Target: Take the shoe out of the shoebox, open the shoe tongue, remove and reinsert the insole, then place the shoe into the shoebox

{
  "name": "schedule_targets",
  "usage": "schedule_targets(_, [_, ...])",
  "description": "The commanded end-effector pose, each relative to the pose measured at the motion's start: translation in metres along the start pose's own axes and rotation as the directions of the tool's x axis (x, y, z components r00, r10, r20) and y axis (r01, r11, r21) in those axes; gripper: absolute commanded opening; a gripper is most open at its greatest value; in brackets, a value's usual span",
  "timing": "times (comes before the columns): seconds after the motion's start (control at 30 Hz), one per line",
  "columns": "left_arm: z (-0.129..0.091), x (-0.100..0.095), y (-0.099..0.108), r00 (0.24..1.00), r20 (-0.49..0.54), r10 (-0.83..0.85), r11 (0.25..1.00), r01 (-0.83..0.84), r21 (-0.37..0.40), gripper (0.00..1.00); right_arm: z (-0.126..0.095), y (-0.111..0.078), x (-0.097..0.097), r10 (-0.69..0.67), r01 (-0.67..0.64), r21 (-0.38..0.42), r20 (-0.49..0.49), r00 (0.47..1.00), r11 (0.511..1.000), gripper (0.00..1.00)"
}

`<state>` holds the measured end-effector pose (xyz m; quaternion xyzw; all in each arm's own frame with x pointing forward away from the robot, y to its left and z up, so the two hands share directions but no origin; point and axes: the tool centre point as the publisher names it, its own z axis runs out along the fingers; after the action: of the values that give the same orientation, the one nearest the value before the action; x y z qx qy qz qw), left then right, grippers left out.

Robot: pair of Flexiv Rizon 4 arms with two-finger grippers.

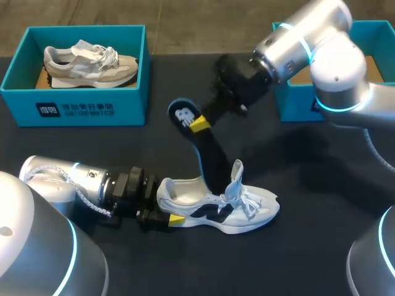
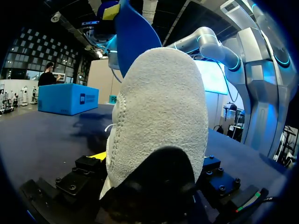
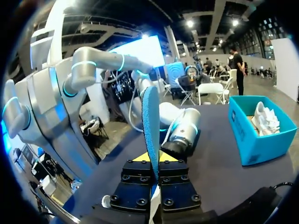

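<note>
Between the left gripper's [image 1: 165,208] fingers sat the heel of the white shoe [image 1: 228,206]. They were closed on it from both sides, with one yellow tip showing against the near side of the heel. In the left wrist view the rounded heel [image 2: 161,116] filled the space just ahead of that gripper. The shoe lay on its sole on the dark table [image 1: 308,246], its toe pointing away from the left gripper and its tongue standing up behind the laces.

Just above and beyond the shoe, the right gripper [image 1: 199,125] was clamped tight on the dark blue insole [image 1: 207,148], pinching it edge-on between both fingers near its heel end. From that grip the insole ran steeply down, and its far end rested inside the shoe's opening, just behind the tongue. Its short heel end stuck up past the fingers.

Behind the right gripper's arm stood a blue shoebox [image 1: 296,102], well apart from the shoe. Well beyond the left gripper stood a second blue box [image 1: 74,110] holding a grey shoe [image 1: 89,63].
</note>
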<state>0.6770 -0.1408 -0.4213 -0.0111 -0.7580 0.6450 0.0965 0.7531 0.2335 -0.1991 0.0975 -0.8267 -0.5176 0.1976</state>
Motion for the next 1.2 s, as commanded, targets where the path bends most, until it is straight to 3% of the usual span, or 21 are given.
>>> schedule_targets(0.03, [0.0, 0.0, 0.001, 1.0, 0.001, -0.001, 1.0, 0.001, -0.001, 0.0, -0.018, 0.013, 0.01, 0.017, -0.016, -0.021, 0.052, 0.999, 1.0, 0.0])
schedule_targets(0.57, [0.0, 0.0, 0.001, 1.0, 0.001, -0.001, 1.0, 0.001, -0.001, 0.0, -0.051, 0.059, 0.02, -0.072, 0.104, -0.13, 0.226, 0.971, 0.986, 0.0])
schedule_targets(0.73, [0.0, 0.0, 0.001, 1.0, 0.001, -0.001, 1.0, 0.001, -0.001, 0.0, -0.074, 0.081, 0.037, -0.095, 0.16, -0.19, 0.311, 0.946, 0.969, 0.0])
schedule_targets(1.2, [0.0, 0.0, 0.001, 1.0, 0.001, -0.001, 1.0, 0.001, -0.001, 0.0, -0.074, 0.081, 0.037, -0.095, 0.16, -0.19, 0.311, 0.946, 0.969, 0.0])
